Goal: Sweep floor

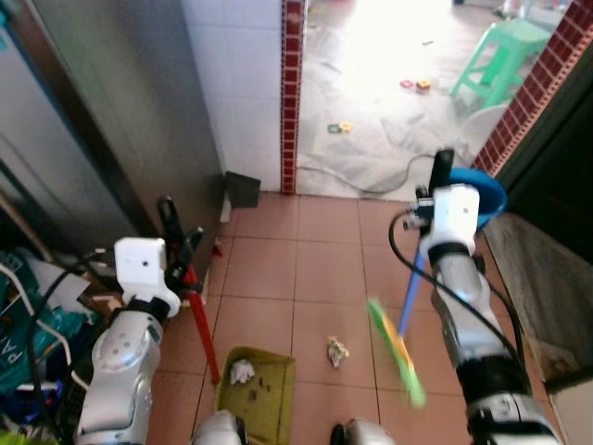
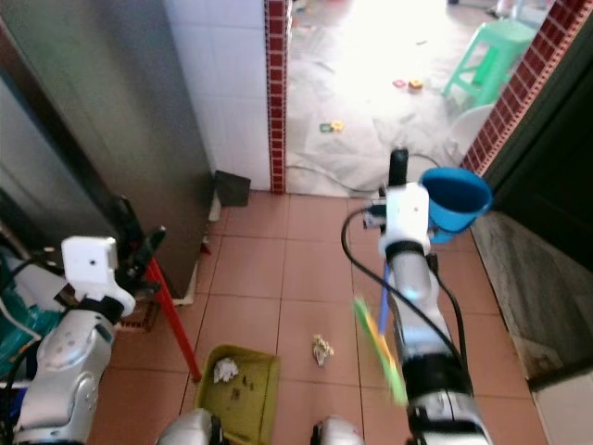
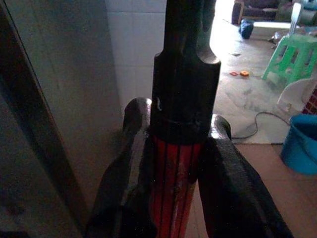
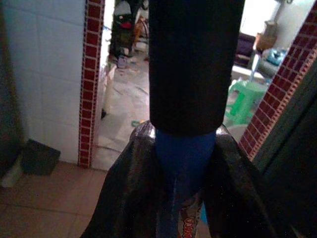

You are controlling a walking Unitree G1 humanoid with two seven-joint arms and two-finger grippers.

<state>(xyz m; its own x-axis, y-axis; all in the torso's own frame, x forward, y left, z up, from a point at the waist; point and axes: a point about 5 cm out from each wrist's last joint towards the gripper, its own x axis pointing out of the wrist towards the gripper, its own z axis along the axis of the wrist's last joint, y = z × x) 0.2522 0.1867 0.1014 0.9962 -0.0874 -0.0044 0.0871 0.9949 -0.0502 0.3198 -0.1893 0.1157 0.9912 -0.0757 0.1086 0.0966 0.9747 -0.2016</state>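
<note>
The green dustpan is set flat on the floor by its red handle, clamped in the left claw. The crumpled paper scrap lies just beside it, so the broom is held slanted by its blue shaft in the clenched right claw.

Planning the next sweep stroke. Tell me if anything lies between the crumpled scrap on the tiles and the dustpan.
Nothing visible does. The crumpled scrap lies on bare tile just right of the green dustpan, apart from it. The broom head, held by the right end effector, hangs on the scrap's far side.
</note>
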